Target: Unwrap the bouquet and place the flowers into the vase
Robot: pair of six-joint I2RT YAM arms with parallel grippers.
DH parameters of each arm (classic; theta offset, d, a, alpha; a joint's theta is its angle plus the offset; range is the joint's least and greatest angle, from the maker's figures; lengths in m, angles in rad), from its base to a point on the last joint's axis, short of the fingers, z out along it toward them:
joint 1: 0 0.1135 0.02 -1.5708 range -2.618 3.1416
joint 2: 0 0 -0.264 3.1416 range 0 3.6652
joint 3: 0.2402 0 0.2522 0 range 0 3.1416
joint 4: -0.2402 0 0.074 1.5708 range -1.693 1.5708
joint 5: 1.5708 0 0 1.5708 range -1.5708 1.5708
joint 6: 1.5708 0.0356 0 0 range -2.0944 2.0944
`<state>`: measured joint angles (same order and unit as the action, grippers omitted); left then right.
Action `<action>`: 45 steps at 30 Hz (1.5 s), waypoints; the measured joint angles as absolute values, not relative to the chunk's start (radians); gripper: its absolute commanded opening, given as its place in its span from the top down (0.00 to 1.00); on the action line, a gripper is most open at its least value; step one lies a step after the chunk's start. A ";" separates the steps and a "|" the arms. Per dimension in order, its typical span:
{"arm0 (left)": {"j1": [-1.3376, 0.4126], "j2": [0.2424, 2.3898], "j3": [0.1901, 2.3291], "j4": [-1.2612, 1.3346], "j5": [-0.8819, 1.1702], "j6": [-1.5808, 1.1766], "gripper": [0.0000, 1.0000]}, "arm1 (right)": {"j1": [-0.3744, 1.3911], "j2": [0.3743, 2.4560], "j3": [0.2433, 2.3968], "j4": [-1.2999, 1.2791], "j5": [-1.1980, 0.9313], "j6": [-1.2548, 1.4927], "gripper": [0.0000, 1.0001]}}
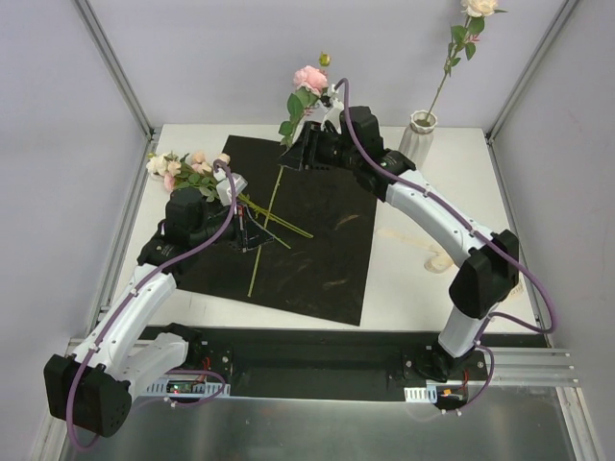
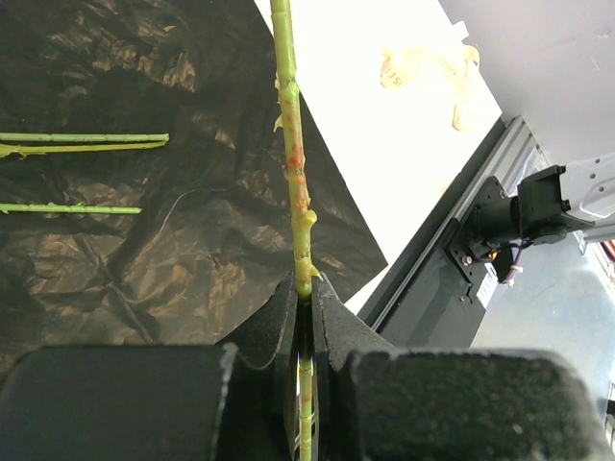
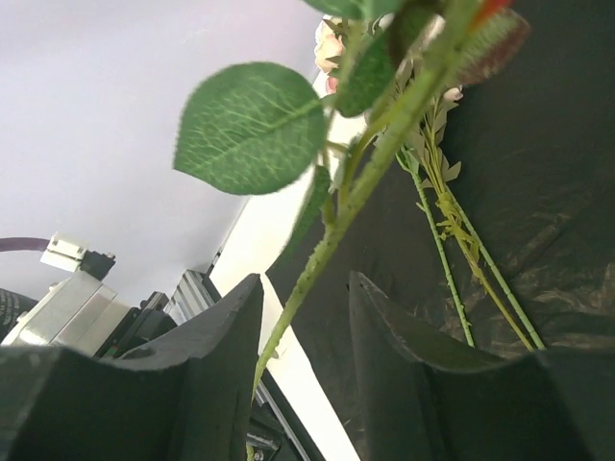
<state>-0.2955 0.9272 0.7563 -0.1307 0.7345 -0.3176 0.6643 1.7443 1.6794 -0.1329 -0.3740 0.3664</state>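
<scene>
A pink rose [image 1: 309, 77] stands raised at the back, its long green stem [image 1: 269, 226] slanting down over the black wrapping sheet [image 1: 317, 259]. My left gripper [image 1: 248, 233] is shut on the lower stem [image 2: 293, 163], which is pinched between the jaws [image 2: 305, 280]. My right gripper [image 1: 300, 134] is up by the leaves. Its jaws [image 3: 306, 288] stand apart around the upper stem [image 3: 332, 235] without pinching it. The white ribbed vase [image 1: 420, 134] at the back right holds one cream rose [image 1: 479, 8]. More flowers [image 1: 178, 168] lie at the sheet's left edge.
Loose stems [image 2: 86, 144] of the lying flowers stretch across the sheet [image 3: 452, 240]. A cream ribbon [image 1: 432, 252] lies on the white table right of the sheet [image 2: 423, 72]. Frame posts stand at the back corners, and a metal rail [image 1: 538, 360] runs along the near edge.
</scene>
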 measured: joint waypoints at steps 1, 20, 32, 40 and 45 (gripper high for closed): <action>-0.295 0.927 0.756 -0.131 0.736 -0.317 1.00 | 0.664 1.746 1.680 -0.133 -0.373 0.367 0.59; -0.295 0.922 0.753 -0.126 0.754 -0.312 0.37 | 0.654 1.788 1.766 -0.154 -0.355 0.373 0.99; -0.295 0.903 0.753 -0.150 0.726 -0.295 0.34 | 0.469 1.633 1.909 -0.317 0.079 -0.053 0.99; -0.295 0.926 0.753 -0.156 0.725 -0.295 0.32 | 0.425 1.459 1.978 -0.084 0.368 -0.368 0.99; -0.295 0.930 0.753 -0.157 0.725 -0.295 0.32 | 0.368 1.483 2.039 0.047 0.423 -0.450 0.99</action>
<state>-0.2955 0.9298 0.7528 -0.1566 0.7250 -0.2947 0.3679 1.4826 2.0388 0.0467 0.4229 -0.4496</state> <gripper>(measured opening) 0.680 0.038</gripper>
